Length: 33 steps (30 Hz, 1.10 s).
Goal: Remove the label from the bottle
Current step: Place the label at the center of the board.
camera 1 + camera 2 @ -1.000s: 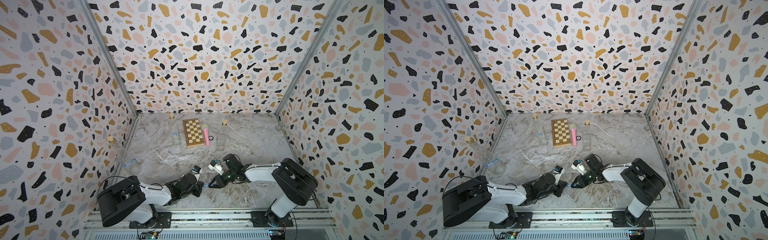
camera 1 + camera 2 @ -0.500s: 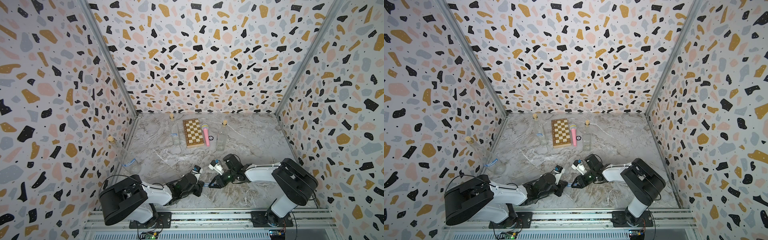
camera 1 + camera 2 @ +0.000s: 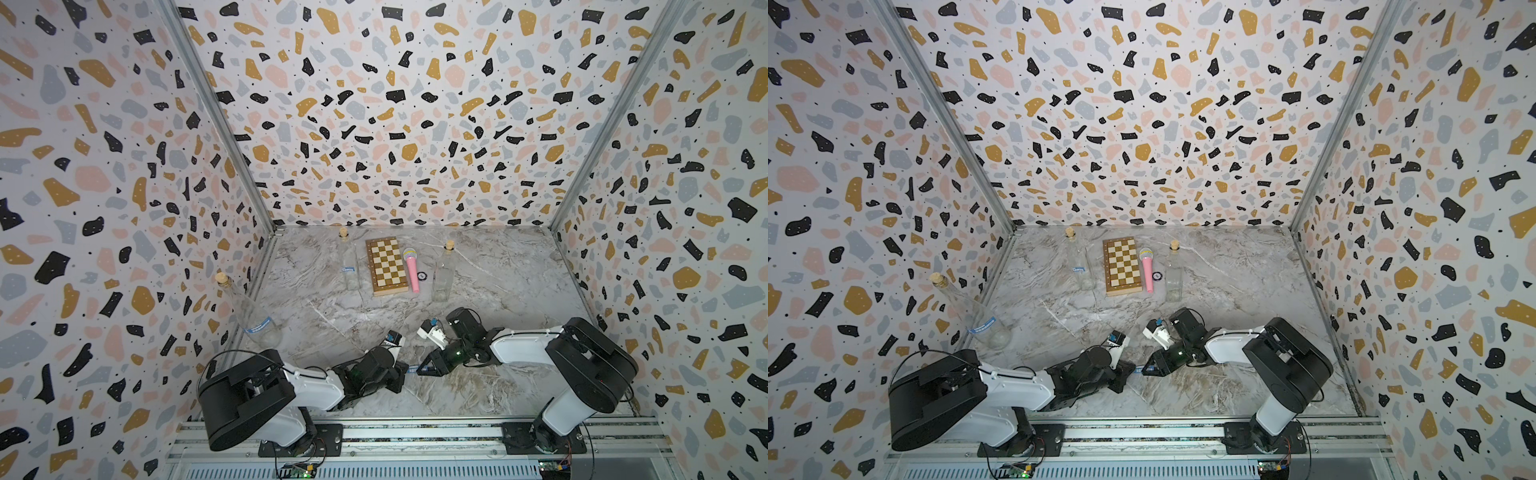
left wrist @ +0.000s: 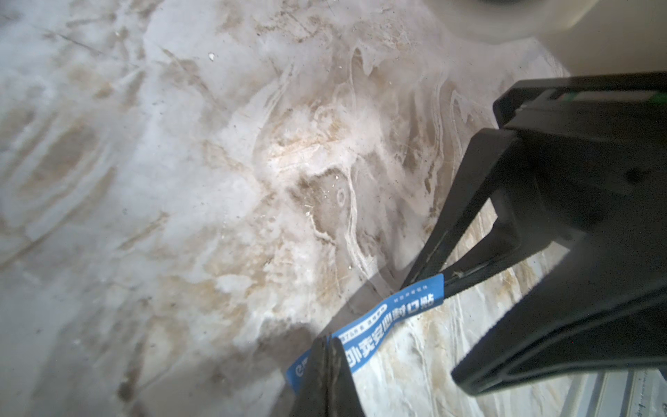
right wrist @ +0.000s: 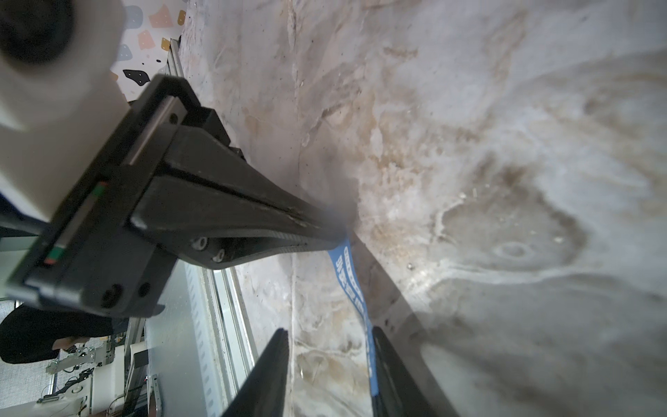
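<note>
Right claw (image 5: 329, 330) wider, label (image 4: 382, 321) in left claw (image 4: 326, 343)

Robotics lab test cell, booth of terrazzo-print walls (image 3: 395, 124) on the left, far and right, aluminium corner posts (image 3: 216, 124), marble-look tabletop (image 3: 498, 291), left arm (image 3: 249, 399) and right arm (image 3: 590, 370) mounted on a near aluminium rail (image 3: 415, 434), exposed circuit board (image 3: 302, 471), blurred bench equipment (image 5: 68, 361) beyond.

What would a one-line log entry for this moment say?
left jaws: shut on blue label | right jaws: open, label end against one | label: strung between both
</note>
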Each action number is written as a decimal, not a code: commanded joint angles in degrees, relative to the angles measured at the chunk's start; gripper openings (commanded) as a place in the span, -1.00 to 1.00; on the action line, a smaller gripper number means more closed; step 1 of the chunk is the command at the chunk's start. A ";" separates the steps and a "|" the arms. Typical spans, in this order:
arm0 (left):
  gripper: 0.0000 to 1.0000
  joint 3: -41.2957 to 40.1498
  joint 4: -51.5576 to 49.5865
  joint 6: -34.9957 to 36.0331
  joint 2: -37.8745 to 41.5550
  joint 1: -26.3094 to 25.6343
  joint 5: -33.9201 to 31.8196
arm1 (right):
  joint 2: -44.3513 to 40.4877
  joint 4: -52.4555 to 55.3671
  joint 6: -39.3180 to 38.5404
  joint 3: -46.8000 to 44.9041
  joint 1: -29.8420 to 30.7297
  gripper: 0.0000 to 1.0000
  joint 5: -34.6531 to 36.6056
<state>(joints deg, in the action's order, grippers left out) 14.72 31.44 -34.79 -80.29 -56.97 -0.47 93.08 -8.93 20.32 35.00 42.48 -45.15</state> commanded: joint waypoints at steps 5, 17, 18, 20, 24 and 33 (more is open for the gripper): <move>-0.96 -1.01 -3.66 -0.20 -0.04 -0.25 0.47 | -2.32 1.32 -0.27 -0.24 -0.22 -0.21 0.87; -0.97 -1.01 -5.58 0.02 1.78 -0.40 -0.13 | -2.36 1.46 -0.30 -0.49 -0.20 -0.21 1.49; -0.97 -0.94 -5.82 -0.03 1.91 -0.41 -0.31 | -2.32 1.44 -0.24 -0.55 -0.18 -0.22 1.50; -0.97 -0.98 -6.15 0.09 2.44 -0.37 -0.58 | -2.32 1.53 -0.32 -0.55 -0.20 -0.22 1.51; -0.97 -0.84 -6.82 0.42 3.33 -0.42 -0.98 | -2.32 1.46 -0.30 -0.73 -0.20 -0.22 1.62; -0.95 2.20 -15.39 4.19 11.27 -0.38 -1.99 | -1.80 1.29 -0.18 -0.33 -0.20 -0.22 1.52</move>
<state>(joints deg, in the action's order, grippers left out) 14.87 20.05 -33.19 -71.68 -57.08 -1.39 92.51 -8.93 20.34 34.76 42.48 -43.88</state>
